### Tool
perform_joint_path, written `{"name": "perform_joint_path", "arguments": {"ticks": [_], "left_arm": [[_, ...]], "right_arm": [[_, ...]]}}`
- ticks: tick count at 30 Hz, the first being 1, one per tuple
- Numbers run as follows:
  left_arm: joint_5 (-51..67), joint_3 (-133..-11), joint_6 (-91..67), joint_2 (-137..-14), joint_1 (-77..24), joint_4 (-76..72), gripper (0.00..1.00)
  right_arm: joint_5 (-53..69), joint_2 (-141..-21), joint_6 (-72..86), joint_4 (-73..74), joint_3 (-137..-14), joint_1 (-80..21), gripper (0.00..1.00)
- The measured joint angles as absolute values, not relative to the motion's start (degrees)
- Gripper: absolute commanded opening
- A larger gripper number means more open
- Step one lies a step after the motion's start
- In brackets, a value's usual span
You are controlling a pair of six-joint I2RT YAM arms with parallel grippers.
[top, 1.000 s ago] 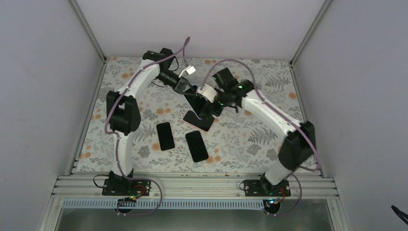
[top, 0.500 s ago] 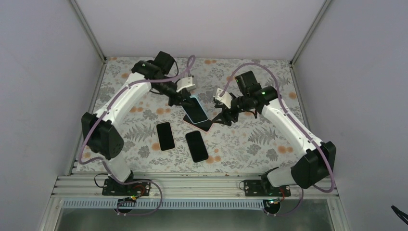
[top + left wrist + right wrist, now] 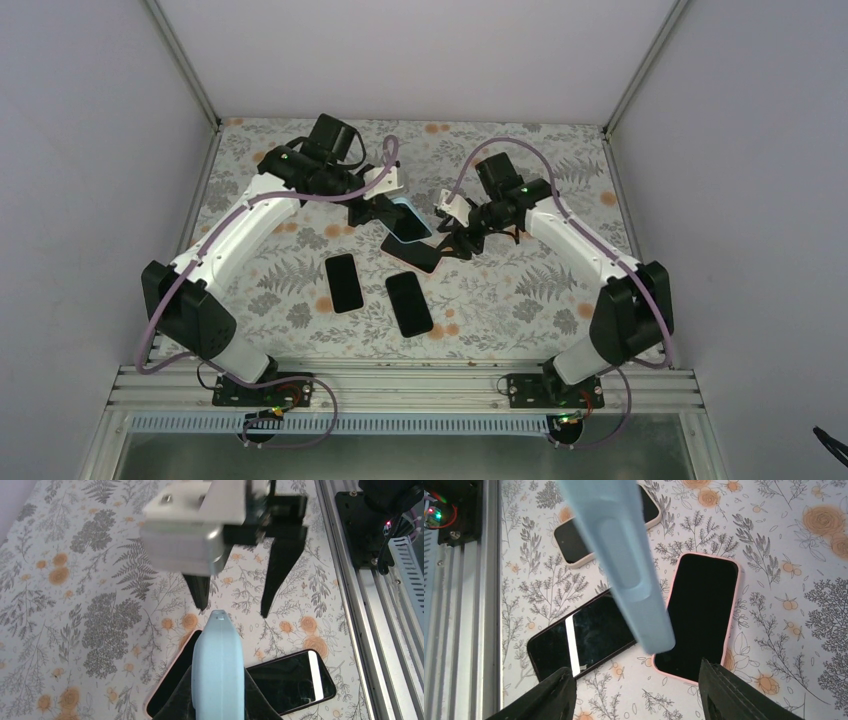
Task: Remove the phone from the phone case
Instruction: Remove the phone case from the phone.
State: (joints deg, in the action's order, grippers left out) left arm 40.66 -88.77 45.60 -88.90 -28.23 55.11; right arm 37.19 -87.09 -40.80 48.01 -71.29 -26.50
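Observation:
A phone in a light blue phone case [image 3: 408,221] hangs tilted above the table, its dark screen facing up. My left gripper [image 3: 386,208] is shut on the case's far end; in the left wrist view the case [image 3: 218,665] runs edge-on out from between the left gripper [image 3: 218,706]. My right gripper [image 3: 453,236] stands open just right of the case's free end. In the right wrist view the right gripper [image 3: 636,700] has its fingers wide apart, and the blue case [image 3: 624,565] ends just ahead of them, touching neither.
Under the held case a pink-cased phone [image 3: 418,253] lies flat. Two more dark phones [image 3: 343,282] [image 3: 409,303] lie nearer the arm bases. The aluminium rail [image 3: 400,385] runs along the near edge, with enclosure walls on three sides.
My right gripper let go of the phone, drew back to the right, then edged back toward it with narrower jaws. The left arm lifted and turned the blue-cased phone.

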Motion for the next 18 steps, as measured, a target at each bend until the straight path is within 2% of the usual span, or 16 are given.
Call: {"name": "perform_joint_path", "arguments": {"ticks": [18], "left_arm": [[42.35, -90.63, 45.67, -90.54, -28.93, 57.17, 0.02]], "right_arm": [[36.07, -91.98, -40.05, 43.31, -71.72, -25.67, 0.55]]}}
